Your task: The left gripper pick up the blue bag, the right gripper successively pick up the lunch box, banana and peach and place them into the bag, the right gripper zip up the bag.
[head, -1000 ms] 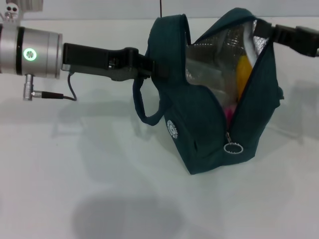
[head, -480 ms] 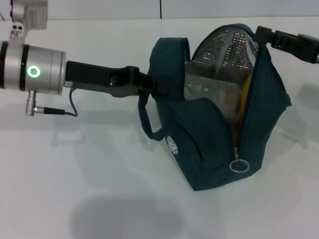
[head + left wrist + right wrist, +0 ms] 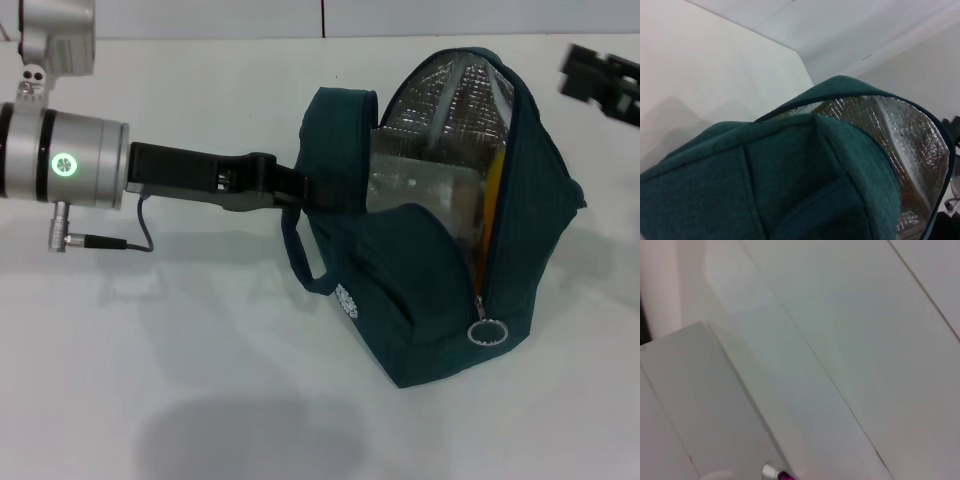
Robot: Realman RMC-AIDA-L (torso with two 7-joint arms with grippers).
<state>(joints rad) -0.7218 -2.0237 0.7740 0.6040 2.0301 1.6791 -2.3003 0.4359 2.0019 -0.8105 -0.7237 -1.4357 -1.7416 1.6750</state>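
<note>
Already the packing looks largely done. From the head view, the left gripper (image 3: 300, 188) is clamped on one side of the mouth of the blue bag (image 3: 440, 300), which sits on the white table (image 3: 150, 380) with its mouth gaping and its foil lining showing. Inside, the clear lunch box (image 3: 415, 185) shows against the foil, and a yellow-orange strip beside the zip edge reads as the banana (image 3: 492, 185). The peach cannot be seen from here, so whether it is in the bag is not something I can confirm. The zip is unclosed, its ring pull (image 3: 489, 332) hanging low at the bag's front, so the zipping step is, by my judgement, what remains. The right gripper (image 3: 600, 82) is near the picture's right edge, apart from the bag, cut off and smeared; I cannot tell whether its fingers are parted or together.

Next, the left wrist view is filled by the bag's teal fabric (image 3: 765, 180) and a wedge of foil lining (image 3: 905, 150); this arm's own fingers do not show, and no contents can be made out.

Lastly, the right wrist view shows only pale surfaces and a small metal-and-magenta fitting (image 3: 776, 473) at the edge; neither the bag nor the claw appears.
</note>
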